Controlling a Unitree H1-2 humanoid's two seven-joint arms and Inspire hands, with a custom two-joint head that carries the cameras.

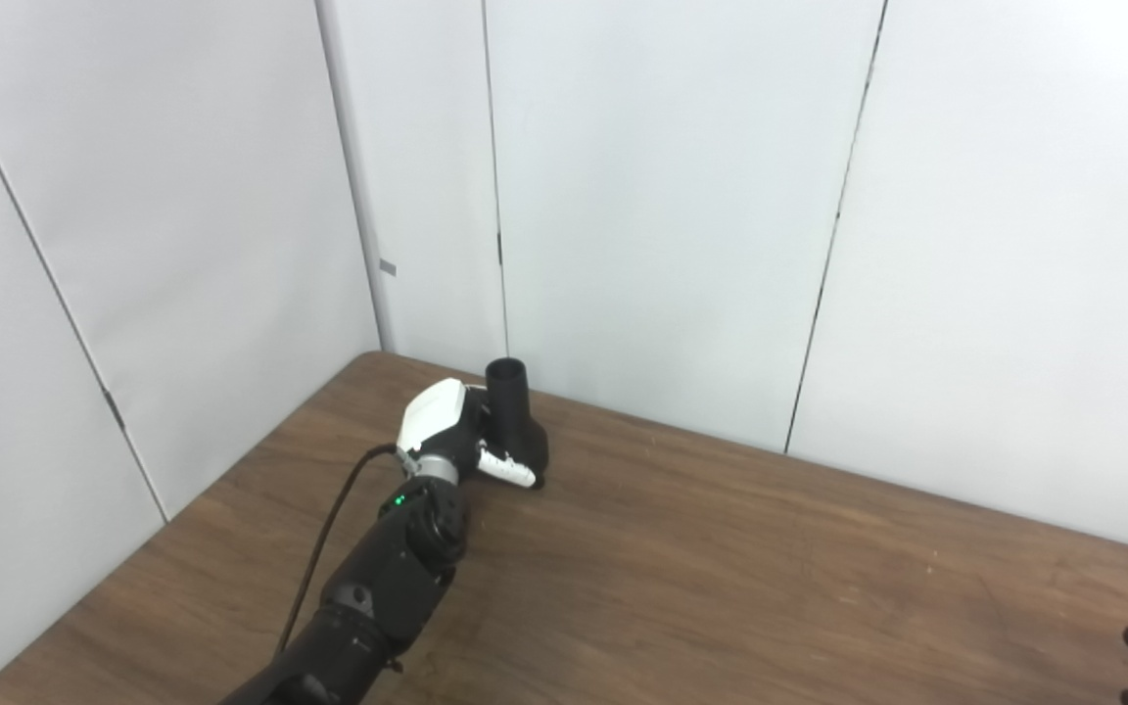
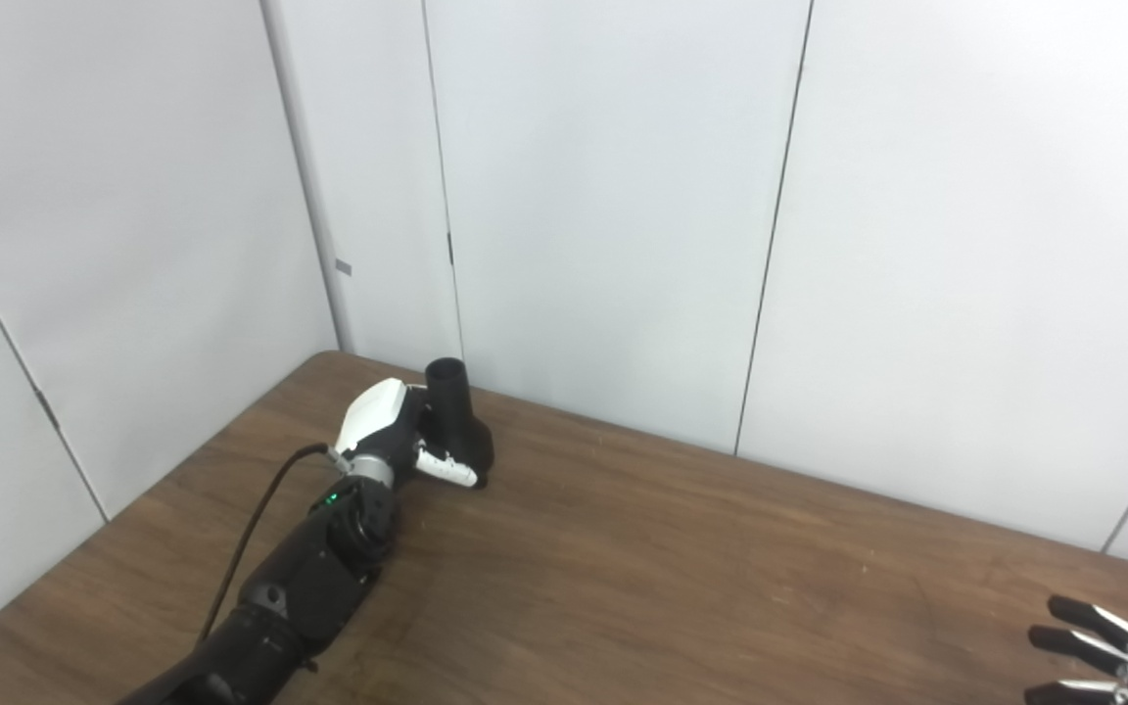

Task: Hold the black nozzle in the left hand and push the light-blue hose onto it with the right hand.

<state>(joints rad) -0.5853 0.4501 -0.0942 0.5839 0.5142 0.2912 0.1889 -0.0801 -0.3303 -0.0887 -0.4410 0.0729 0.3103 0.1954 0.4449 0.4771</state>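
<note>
In the left eye view the left hand wraps the black plastic funnel-shaped nozzle, mouth up, left of centre on the brown wooden tabletop; in the right eye view the right hand, fingers spread and empty, sits far lower right, no light-blue hose visible.
</note>
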